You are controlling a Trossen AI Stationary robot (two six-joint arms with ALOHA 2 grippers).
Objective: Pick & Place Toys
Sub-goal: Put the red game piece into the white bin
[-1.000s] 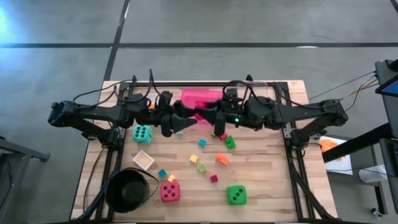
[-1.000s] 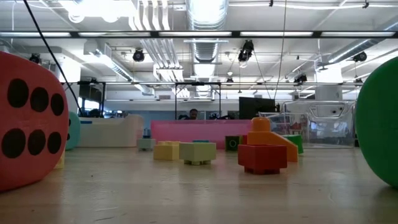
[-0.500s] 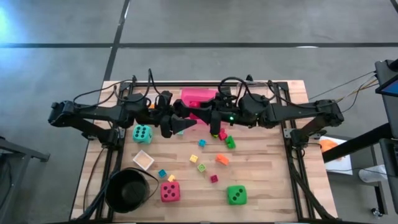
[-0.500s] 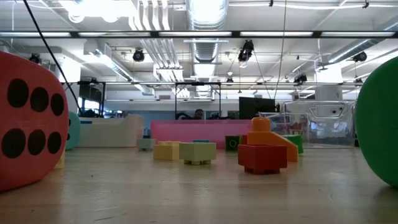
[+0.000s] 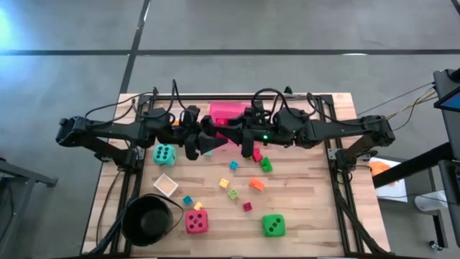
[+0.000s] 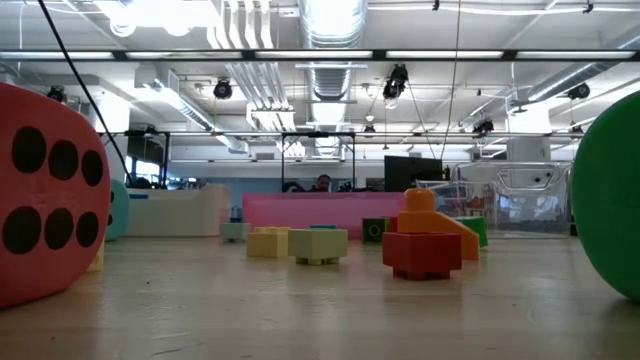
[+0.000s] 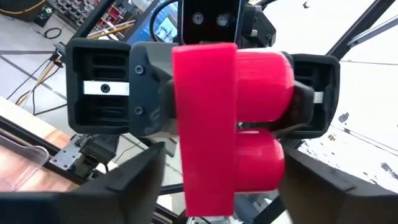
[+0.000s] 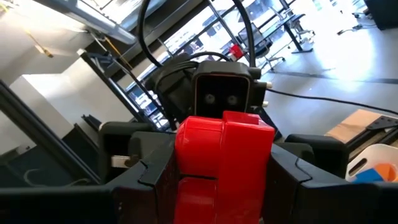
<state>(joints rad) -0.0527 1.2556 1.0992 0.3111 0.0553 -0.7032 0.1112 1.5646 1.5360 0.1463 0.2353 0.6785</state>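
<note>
Three big dotted plastic dice: teal, red, green. About eight tiny bright plastic blocks lie scattered between them. One black round bowl, beside the red die. One pink rectangular tray.

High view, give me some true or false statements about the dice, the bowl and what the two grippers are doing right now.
1. The green die and the red die lie on the table, apart from each other. True.
2. The teal die is inside the black bowl. False: it lies on the table, beside the left arm.
3. The right gripper holds a red block. True.
4. Both arms wait at the table's outer edges. False: the left gripper and the right gripper face each other mid-table, by the pink tray.
</note>
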